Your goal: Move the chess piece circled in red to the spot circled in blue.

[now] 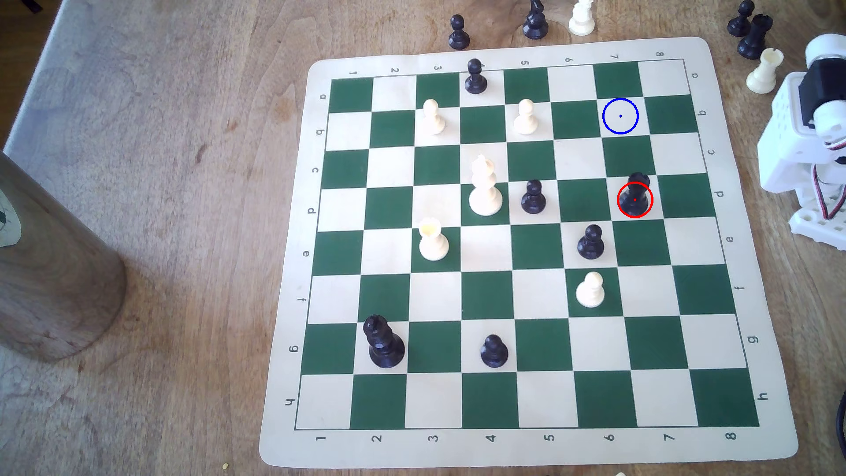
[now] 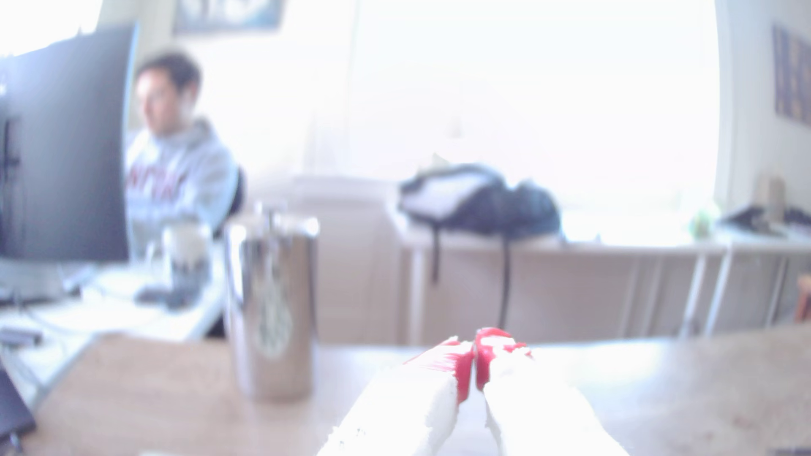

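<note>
The chess piece (image 1: 636, 194), a glossy black rook, stands on a cream square inside the red ring, towards the exterior view's right. The spot (image 1: 620, 116), a cream square with a blue ring and centre dot, lies two rows farther back and holds nothing. My white arm (image 1: 819, 132) is folded at the exterior view's right edge, off the board. In the wrist view my gripper (image 2: 475, 361) is raised and level over the table, pointing across the room. Its red-tipped white fingers (image 2: 461, 372) are pressed together with nothing between them.
Black pawns (image 1: 533, 197) (image 1: 590, 242) stand near the rook, a white pawn (image 1: 590, 289) in front. A white king (image 1: 484, 187) stands mid-board, a black king (image 1: 383, 343) front left. Captured pieces (image 1: 753, 36) sit beyond the board. A steel tumbler (image 1: 50, 270) stands at left. A person (image 2: 175, 144) sits at a far desk.
</note>
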{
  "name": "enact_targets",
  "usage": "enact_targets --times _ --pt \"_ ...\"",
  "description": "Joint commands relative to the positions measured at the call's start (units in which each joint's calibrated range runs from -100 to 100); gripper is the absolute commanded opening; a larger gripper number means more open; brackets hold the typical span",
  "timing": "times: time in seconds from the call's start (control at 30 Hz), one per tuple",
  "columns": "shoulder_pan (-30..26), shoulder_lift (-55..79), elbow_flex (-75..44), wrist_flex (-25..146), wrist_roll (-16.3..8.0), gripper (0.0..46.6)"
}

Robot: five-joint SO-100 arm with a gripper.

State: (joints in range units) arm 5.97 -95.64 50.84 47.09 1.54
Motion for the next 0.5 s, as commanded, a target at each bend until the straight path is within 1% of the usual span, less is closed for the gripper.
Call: enact_targets --times 0.0,0.07,0.2,0.23,0.27,0.37,0.4,0.47 --pt "0.32 -0.03 -4.87 15.32 -0.63 0.2" --pt "0.87 0.06 -5.23 22.20 -2.20 0.3" --pt "2.98 4.64 -5.23 30.96 -8.21 0.5" --pt "3.30 7.02 -5.23 33.17 -9.52 0.8" --pt "3.69 12.37 -5.14 35.55 -11.92 1.0" --pt "3.76 21.11 -4.78 36.12 -15.58 1.0" --pt "3.14 25.95 -4.69 36.04 -17.63 0.9" --pt "1.97 30.02 -4.78 36.12 -19.54 0.9"
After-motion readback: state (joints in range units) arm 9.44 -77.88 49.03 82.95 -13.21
